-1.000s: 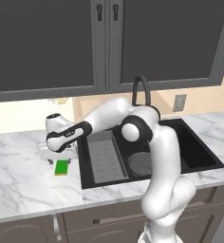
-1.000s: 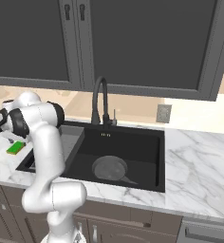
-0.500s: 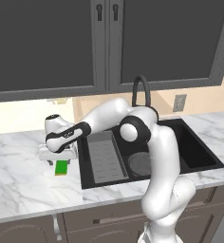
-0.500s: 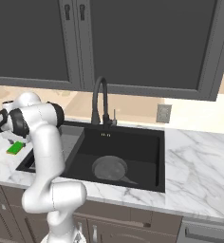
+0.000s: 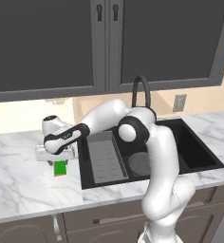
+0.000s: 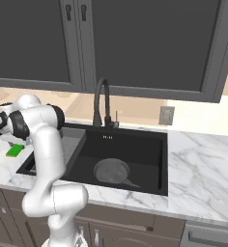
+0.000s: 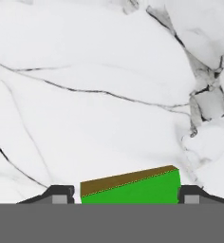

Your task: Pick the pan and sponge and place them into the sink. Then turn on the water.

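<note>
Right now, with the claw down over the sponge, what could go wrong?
1. In the hand view the sponge sits skewed between the fingertips, with a small gap on the left only, so closing may twist it or pinch only a corner.
2. The claw is low on the counter; pushing lower could jam the tips into the marble.
3. The pan already lies in the sink; a dropped sponge could land on it, which is likely harmless.

Glossy white, rounded arm segments [image 5: 159, 156] with dark joint bands; small dark tips on the gripper [image 7: 126, 197].
</note>
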